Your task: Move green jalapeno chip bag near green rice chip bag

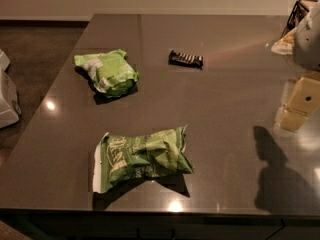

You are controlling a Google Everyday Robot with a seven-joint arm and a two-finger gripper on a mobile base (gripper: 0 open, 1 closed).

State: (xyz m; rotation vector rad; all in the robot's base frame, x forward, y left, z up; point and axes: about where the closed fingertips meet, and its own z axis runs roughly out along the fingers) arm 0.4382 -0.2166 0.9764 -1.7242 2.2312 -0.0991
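The green jalapeno chip bag [142,158] is the long green foil bag with big white lettering. It lies on the dark grey table [225,84] near the front edge, white end strip to the left. The green rice chip bag [107,72] is the smaller, puffy lime-green bag with a white patch. It lies further back and left, well apart from the jalapeno bag. My gripper [296,109] hangs at the right edge of the view above the table, far to the right of both bags and holding nothing.
A dark wrapped snack bar [186,59] lies at the middle back of the table. A dark wire basket [300,11] and a pale wrapper [284,44] sit at the back right corner. White objects [7,101] stand on the floor to the left.
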